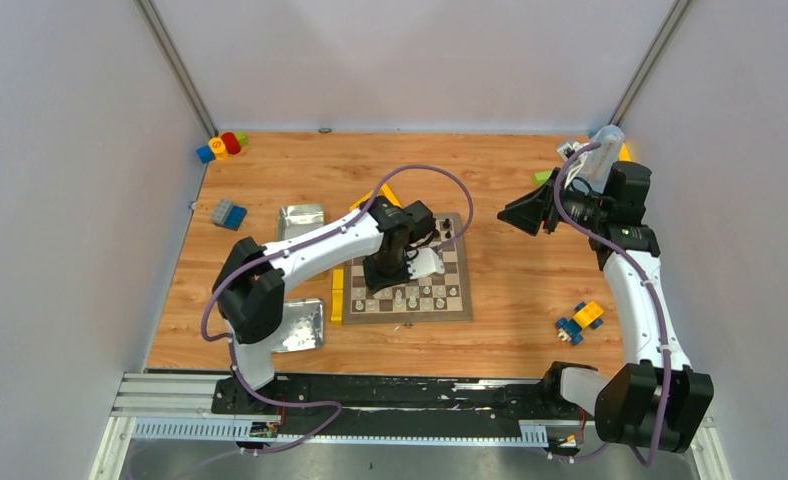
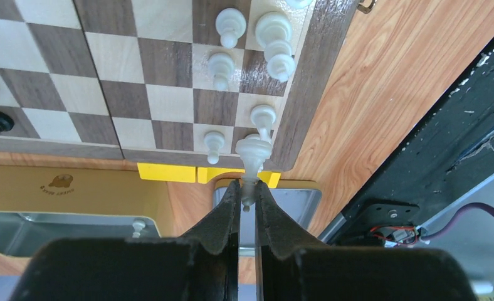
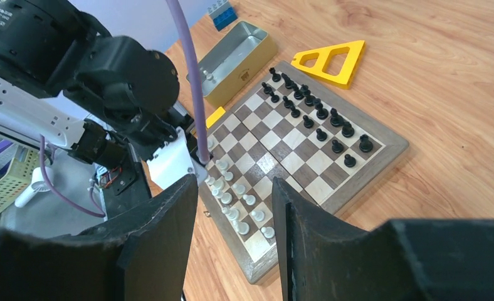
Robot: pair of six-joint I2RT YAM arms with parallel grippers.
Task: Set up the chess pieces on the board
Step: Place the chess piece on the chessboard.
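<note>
The board (image 1: 467, 300) lies mid-table, its checkered squares filling much of the top of the left wrist view. White chess pieces (image 2: 221, 66) stand on its near rows, and black chess pieces (image 3: 320, 113) line the far rows. My left gripper (image 2: 247, 188) is shut on the top of a white piece (image 2: 253, 153), which hangs over the board's corner by the border. In the top view this gripper (image 1: 383, 280) sits over the board's left part. My right gripper (image 3: 235, 182) is open with nothing between its fingers, held high right of the board (image 1: 515, 213).
Two metal tins (image 1: 302, 222) (image 1: 302, 325) sit left of the board; one holds a white piece (image 2: 138, 226). Yellow blocks (image 1: 337, 295) lie along the board's left edge, and a yellow triangle (image 3: 329, 59) lies behind it. Toy bricks (image 1: 580, 320) (image 1: 228, 213) (image 1: 220, 145) are scattered around.
</note>
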